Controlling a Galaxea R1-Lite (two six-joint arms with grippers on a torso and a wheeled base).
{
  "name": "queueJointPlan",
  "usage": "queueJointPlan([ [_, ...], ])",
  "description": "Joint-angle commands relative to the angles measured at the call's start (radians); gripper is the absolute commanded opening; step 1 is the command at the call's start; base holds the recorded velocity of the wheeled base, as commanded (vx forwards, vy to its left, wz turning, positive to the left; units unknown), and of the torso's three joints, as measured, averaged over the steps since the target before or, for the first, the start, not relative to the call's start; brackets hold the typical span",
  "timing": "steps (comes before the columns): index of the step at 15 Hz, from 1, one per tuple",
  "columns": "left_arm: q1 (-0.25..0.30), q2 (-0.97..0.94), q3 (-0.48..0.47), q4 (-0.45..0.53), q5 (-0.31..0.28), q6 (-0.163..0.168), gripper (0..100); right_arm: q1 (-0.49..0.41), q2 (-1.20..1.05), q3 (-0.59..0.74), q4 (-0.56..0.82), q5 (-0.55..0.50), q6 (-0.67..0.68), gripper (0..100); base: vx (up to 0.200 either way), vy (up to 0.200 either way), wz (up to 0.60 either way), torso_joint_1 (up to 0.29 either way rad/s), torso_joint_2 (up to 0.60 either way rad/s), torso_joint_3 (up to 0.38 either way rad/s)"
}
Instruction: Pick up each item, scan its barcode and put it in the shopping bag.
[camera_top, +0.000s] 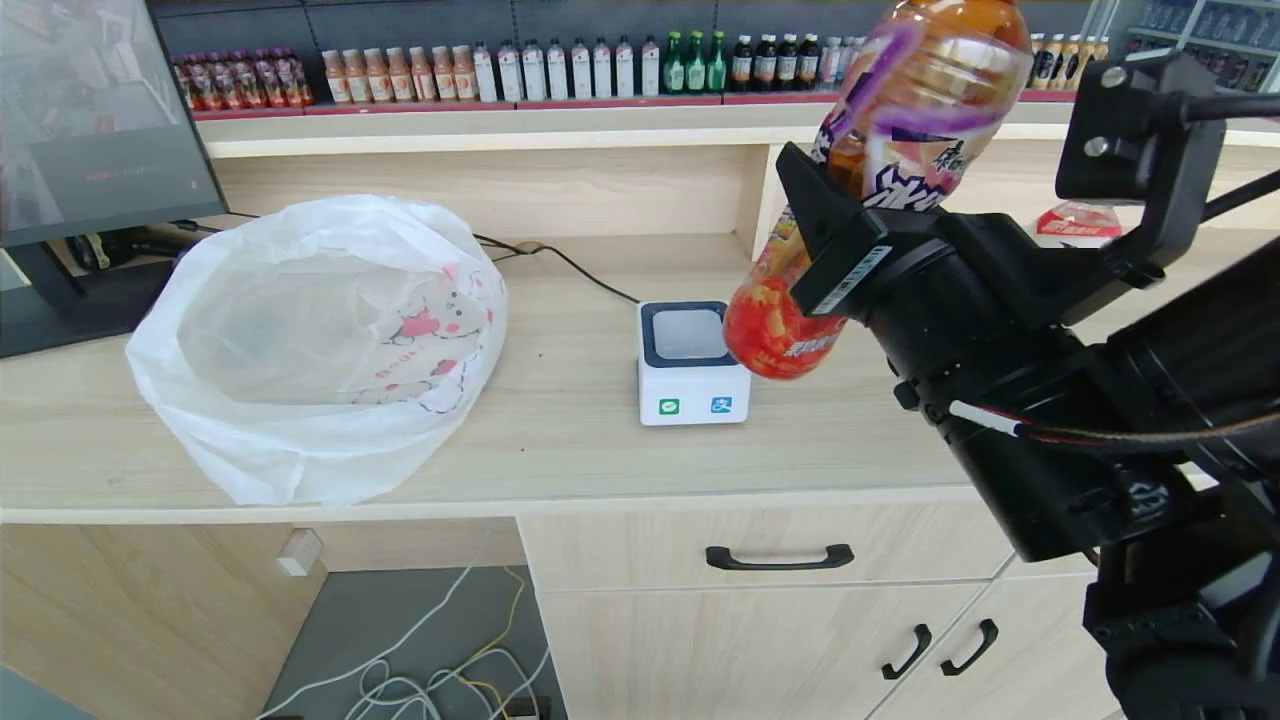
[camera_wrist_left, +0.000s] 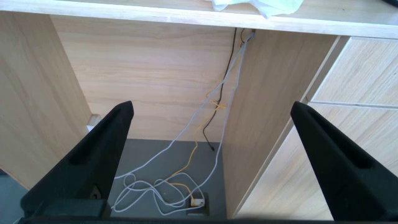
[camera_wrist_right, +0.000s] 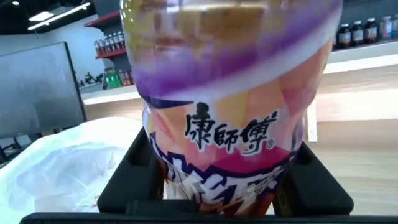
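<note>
My right gripper (camera_top: 835, 235) is shut on a drink bottle (camera_top: 880, 150) with amber liquid and a purple, pink and orange label. The bottle hangs tilted in the air, its lower end just above the right edge of the white barcode scanner (camera_top: 692, 362) on the counter. From the right wrist the bottle (camera_wrist_right: 230, 106) sits between the black fingers (camera_wrist_right: 134, 174). A white plastic shopping bag (camera_top: 320, 340) lies open on the counter's left. My left gripper (camera_wrist_left: 211, 155) is open in front of the counter, facing the floor cables.
A dark monitor (camera_top: 95, 110) stands at the back left, with a cable (camera_top: 560, 262) running behind the scanner. A packaged item (camera_top: 1075, 222) lies on the counter at the right. Shelves of bottles (camera_top: 600, 68) line the back wall. Drawers (camera_top: 780, 556) are under the counter.
</note>
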Motion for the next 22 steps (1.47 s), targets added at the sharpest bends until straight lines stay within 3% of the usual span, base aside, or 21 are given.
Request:
queueJointPlan([
  [1,0.000,0.000,0.000,0.000,0.000,0.000,100,-0.046,-0.019,0.030,-0.004,-0.005,0.007,0,0.000,0.000,0.00,0.000,0.00,0.000],
  [7,0.000,0.000,0.000,0.000,0.000,0.003,100,-0.072,-0.011,0.066,-0.001,-0.042,0.007,0,0.000,0.000,0.00,0.000,0.00,0.000],
  [10,0.000,0.000,0.000,0.000,0.000,0.001,100,-0.077,0.009,0.006,-0.009,-0.045,0.001,0,0.000,0.000,0.00,0.000,0.00,0.000],
  [22,0.000,0.000,0.000,0.000,0.000,0.001,100,-0.118,0.012,-0.020,-0.012,-0.040,0.003,0,0.000,0.183,0.00,0.003,0.00,0.001],
])
